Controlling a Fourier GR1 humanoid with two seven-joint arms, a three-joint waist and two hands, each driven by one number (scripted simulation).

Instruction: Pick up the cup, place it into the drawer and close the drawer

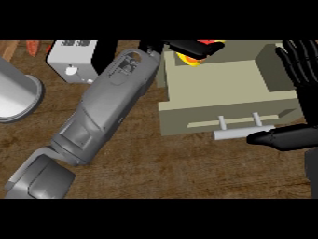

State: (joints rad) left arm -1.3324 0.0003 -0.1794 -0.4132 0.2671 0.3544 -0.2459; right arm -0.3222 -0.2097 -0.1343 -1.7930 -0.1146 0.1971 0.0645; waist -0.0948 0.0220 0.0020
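Observation:
The beige drawer (220, 88) stands open at the upper right, its grey bar handle (238, 133) on the near face. My left forearm runs diagonally from the lower left to the drawer's far left corner. There my left hand (183, 45) has its black fingers curled round the red cup with a yellow inside (191, 59), which hangs over the drawer's back left part and is largely hidden by the fingers. My right hand (304, 70) is open along the drawer's right wall, fingers straight. Its thumb (285, 138) lies just right of the handle.
A large grey cylinder (10, 93) lies on the wooden counter (182, 168) at the left. A white box-shaped appliance (72, 58) stands behind my left forearm, and a small reddish object (34, 46) sits at the top left edge.

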